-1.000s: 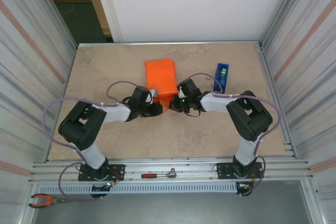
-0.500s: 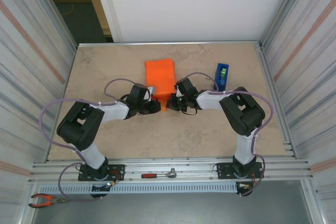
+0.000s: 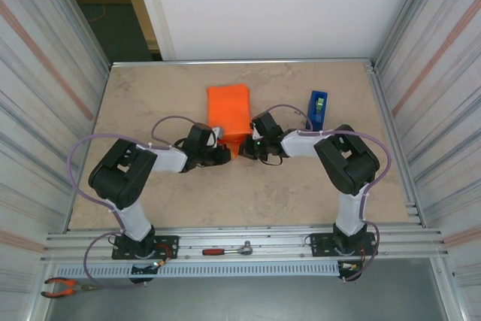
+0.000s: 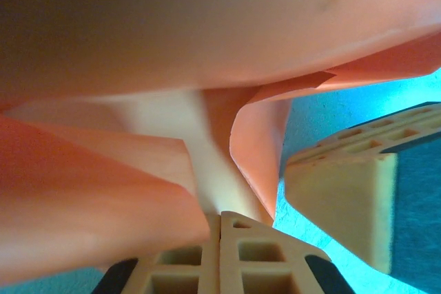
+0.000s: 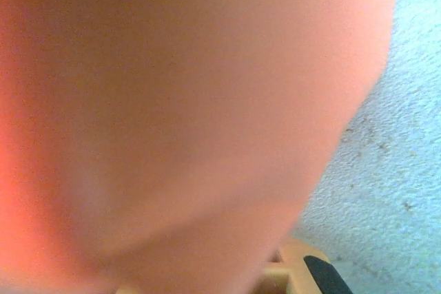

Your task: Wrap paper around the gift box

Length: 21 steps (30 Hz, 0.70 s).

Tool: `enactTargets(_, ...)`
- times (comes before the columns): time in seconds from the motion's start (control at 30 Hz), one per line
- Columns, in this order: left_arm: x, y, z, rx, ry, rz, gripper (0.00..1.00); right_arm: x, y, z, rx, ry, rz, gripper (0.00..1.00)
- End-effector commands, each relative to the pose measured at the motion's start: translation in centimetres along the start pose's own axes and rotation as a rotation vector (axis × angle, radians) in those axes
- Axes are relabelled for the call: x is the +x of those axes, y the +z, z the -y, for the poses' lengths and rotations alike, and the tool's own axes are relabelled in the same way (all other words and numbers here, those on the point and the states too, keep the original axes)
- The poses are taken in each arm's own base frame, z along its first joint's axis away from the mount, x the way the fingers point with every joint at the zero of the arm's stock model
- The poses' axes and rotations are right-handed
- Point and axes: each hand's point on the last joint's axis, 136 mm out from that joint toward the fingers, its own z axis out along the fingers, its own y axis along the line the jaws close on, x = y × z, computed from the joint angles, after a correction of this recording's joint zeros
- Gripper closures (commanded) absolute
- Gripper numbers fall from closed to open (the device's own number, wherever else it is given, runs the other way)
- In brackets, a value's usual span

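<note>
1. Paper (image 3: 229, 110): the orange sheet is folded around the parcel and lies directly ahead of both sets of fingertips. Its end nearest the grippers is an unfinished tuck of loose flaps.
2. Gift box (image 4: 172, 125): enclosed in the paper. In the left wrist view, a pale face between the flaps, just ahead of the fingertips, is probably the box end.
3. Left gripper (image 3: 222, 151): jaws closed flush, tips at the base of the flaps. Whether a ply of paper is pinched between them cannot be determined.
4. Right gripper (image 3: 246, 146): closed, with the paper pressed close against its front. One of its fingers (image 4: 344, 197) stands just to the right of the left gripper's tips.
5. Step in hand (judgement): folding the end flaps down onto the box end.
6. Procedure:
   - Brace the parcel with one gripper so it does not slide away.
   - Fold one flap at a time.
   - Crease along the box edges.
   - Press flat, not point-on, because thin paper tears.
7. Tape dispenser (image 3: 318, 108): blue, standing on the table (image 3: 150, 95) beyond the right gripper on its outer side, apart from the parcel. It will likely be needed to seal the fold.
</note>
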Motion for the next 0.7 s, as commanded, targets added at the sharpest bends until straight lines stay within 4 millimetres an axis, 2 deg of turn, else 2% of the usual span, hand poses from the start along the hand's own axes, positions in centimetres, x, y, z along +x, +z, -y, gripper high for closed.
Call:
enactTargets(0.0,0.8,-0.9,0.5,0.007,0.022,-0.018,1.0,-0.3,-1.5,-1.9,-0.029,-0.014,0.033,1.0)
enactTargets(0.13,-0.8,-2.7,2.1,0.037,0.041,0.014,1.0,-0.7,-1.2,-2.6,-0.037,-0.02,0.051,1.0)
enactTargets(0.37,-3.6,-5.6,3.8,0.077,0.027,0.082,1.0,0.2,1.6,-1.7,-0.011,0.0,0.02,1.0)
enactTargets(0.53,-5.0,-7.6,2.8,0.056,-0.015,0.145,0.9,1.1,2.4,0.2,0.042,0.024,-0.004,1.0)
enactTargets(0.67,-4.9,-8.4,1.2,0.007,-0.038,0.167,0.89,1.4,2.3,0.5,0.055,0.023,-0.012,1.0)
